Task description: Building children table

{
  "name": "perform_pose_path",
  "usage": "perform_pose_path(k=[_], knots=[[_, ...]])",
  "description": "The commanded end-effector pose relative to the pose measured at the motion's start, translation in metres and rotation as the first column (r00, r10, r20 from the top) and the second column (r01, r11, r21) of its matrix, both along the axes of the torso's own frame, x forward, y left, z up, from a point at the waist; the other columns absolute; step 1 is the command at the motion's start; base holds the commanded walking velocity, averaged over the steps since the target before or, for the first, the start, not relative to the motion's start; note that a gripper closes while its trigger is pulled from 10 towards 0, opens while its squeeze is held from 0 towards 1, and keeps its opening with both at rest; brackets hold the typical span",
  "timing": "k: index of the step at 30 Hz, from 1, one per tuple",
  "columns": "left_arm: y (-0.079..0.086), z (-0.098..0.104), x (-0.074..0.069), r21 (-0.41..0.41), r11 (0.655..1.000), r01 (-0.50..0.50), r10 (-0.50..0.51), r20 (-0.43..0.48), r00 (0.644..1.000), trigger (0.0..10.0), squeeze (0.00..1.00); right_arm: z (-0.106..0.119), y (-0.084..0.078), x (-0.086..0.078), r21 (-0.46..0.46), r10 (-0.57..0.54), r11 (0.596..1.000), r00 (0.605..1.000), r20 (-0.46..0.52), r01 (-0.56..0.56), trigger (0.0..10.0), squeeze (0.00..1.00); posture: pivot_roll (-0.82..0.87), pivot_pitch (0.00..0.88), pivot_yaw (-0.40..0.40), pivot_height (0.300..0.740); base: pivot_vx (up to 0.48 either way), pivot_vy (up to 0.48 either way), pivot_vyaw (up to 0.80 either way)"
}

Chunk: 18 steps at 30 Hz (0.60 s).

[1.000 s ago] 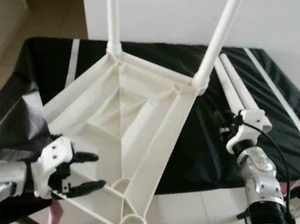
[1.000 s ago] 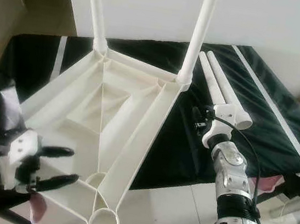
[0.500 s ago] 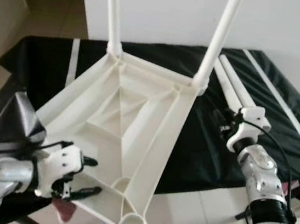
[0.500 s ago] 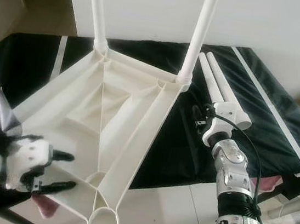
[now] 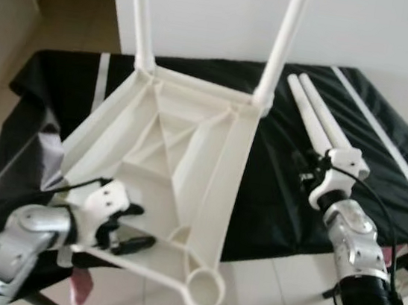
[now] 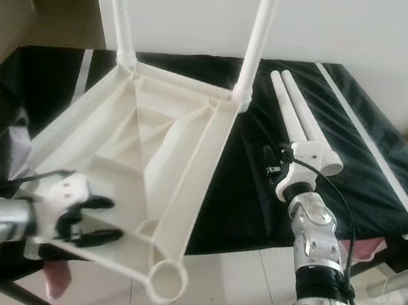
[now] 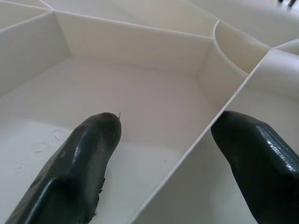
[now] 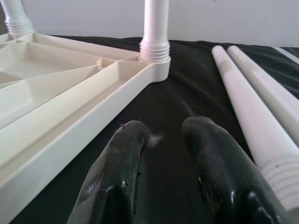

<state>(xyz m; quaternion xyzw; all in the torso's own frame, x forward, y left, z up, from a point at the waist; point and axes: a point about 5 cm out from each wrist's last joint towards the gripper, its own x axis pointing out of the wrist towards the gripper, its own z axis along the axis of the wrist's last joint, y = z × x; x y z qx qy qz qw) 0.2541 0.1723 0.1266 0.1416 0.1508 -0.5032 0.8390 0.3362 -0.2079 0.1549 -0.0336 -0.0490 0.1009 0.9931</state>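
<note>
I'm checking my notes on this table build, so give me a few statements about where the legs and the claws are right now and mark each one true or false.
1. Two legs stand upright in the far corners of the upturned tabletop. True: one leg at the far left, another at the far right.
2. The loose legs are stacked on the tabletop. False: they lie side by side on the black cloth, to its right.
3. The left claw straddles a rib near the tabletop's near edge, fingers apart. True.
4. The right claw is gripping a loose leg. False: it hovers over the cloth beside them, holding nothing.
5. The near corner socket already has a leg. False: it is an empty ring.
</note>
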Motion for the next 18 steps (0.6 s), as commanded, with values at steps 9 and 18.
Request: perform_pose_path(k=[9, 18], knots=[[0.002, -0.010, 0.019, -0.009, 0.845, -0.534, 0.531, 0.113, 0.839, 10.0, 0.00, -0.002, 0.003, -0.003, 0.004, 0.002, 1.000, 1.000, -0.014, -0.002, 10.0, 0.00, 0.07, 0.108, -0.047, 0.740, 0.000, 0.000, 0.00], [-0.037, -0.022, 0.006, 0.148, 0.843, -0.516, 0.466, 0.276, 0.841, 10.0, 0.00, -0.002, 0.008, -0.002, 0.013, -0.001, 1.000, 1.000, -0.009, 0.001, 10.0, 0.00, 0.07, 0.117, -0.044, 0.740, 0.000, 0.000, 0.00]])
